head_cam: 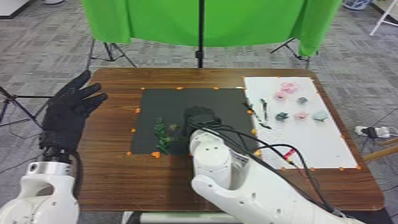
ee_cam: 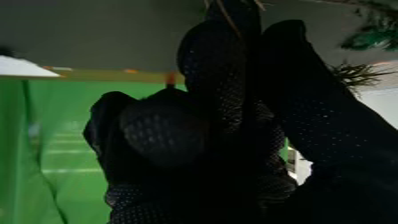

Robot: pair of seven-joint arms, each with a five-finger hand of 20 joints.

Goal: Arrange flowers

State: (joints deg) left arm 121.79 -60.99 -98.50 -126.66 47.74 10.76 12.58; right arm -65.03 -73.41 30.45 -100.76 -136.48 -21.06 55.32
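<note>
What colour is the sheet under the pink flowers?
White; the sheet shows best in the head view.

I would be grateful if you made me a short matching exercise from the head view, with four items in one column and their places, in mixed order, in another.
Column one:
1. Left hand
2. Pink flowers
3. Green foliage
4. Right hand

Column two:
A. Lying toward the left side of the black mat
B. Over the middle of the black mat
C. At the left edge of the table
D. On the white sheet

Right pairs: 1-C, 2-D, 3-A, 4-B
</note>
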